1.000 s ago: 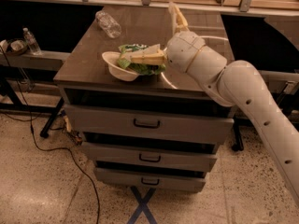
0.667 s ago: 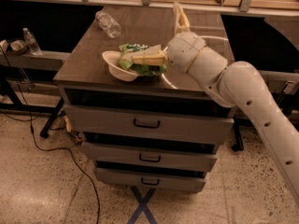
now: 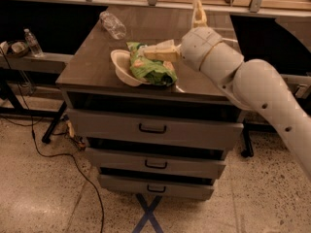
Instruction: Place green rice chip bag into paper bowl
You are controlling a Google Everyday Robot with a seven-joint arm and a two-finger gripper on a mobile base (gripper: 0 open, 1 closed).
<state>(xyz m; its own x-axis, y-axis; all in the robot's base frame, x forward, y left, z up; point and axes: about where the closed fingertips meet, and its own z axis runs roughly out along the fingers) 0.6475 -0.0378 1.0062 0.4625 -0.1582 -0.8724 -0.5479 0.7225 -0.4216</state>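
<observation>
A: Where is the green rice chip bag (image 3: pixel 151 68)?

B: It lies in the paper bowl (image 3: pixel 120 67), crumpled. It covers the bowl's right half, and its lower end hangs over the right rim toward the table (image 3: pixel 92 57). The bowl's left half is bare and off-white.

A: And the end effector (image 3: pixel 171 29)?

B: It is just right of the bowl, over the table top, and spread wide. One finger (image 3: pixel 161 52) lies flat, pointing left across the bag's upper edge. The other (image 3: pixel 197 12) stands up toward the back of the table. Nothing is clamped between them. I cannot tell whether the flat finger touches the foil.

A: What differs from a second ago?

B: The arm has shifted a little to the right and back. The flat finger's tip reached the bag's left edge then, and it now ends over the middle of the bag. More green shows at the bag's top left corner. The upright finger has moved right with it.

A: Did the bag or bowl move?

B: Hardly. Both sit on the same spot near the table's front edge.

A: Anything else on top?

B: A clear plastic bottle (image 3: pixel 112 24) lies on its side at the far left corner, well apart from the bowl, where it was before.
</observation>
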